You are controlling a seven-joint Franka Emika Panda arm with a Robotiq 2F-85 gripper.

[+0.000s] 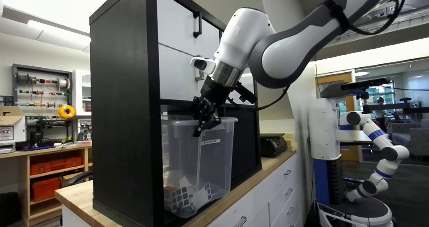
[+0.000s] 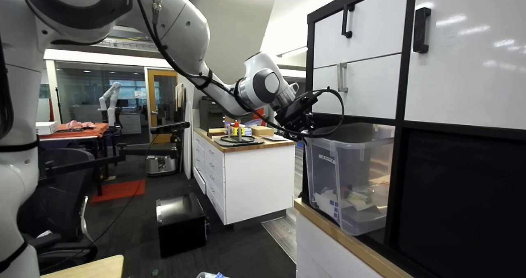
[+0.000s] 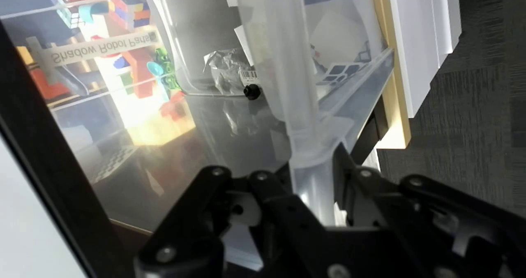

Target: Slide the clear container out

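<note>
The clear container [image 1: 216,163] is a large see-through bin in a lower cubby of the dark cabinet. Part of it stands out in front of the cabinet frame in both exterior views [image 2: 322,175]. It has a small label on its front; patterned cubes and paper pieces lie inside. In the wrist view its rim [image 3: 279,64] runs down between the fingers. My gripper [image 1: 204,129] is at the top of the container's front, also in an exterior view [image 2: 300,134]. In the wrist view the gripper [image 3: 313,159] is shut on the rim, one finger on each side. The container's back is hidden.
White drawers with handles [image 1: 177,72] are right above the cubby. A black panel [image 2: 460,196] fills the neighbouring cubby. The wooden counter edge [image 1: 278,161] runs just below and in front of the container. A dark device [image 1: 274,145] stands farther along the counter.
</note>
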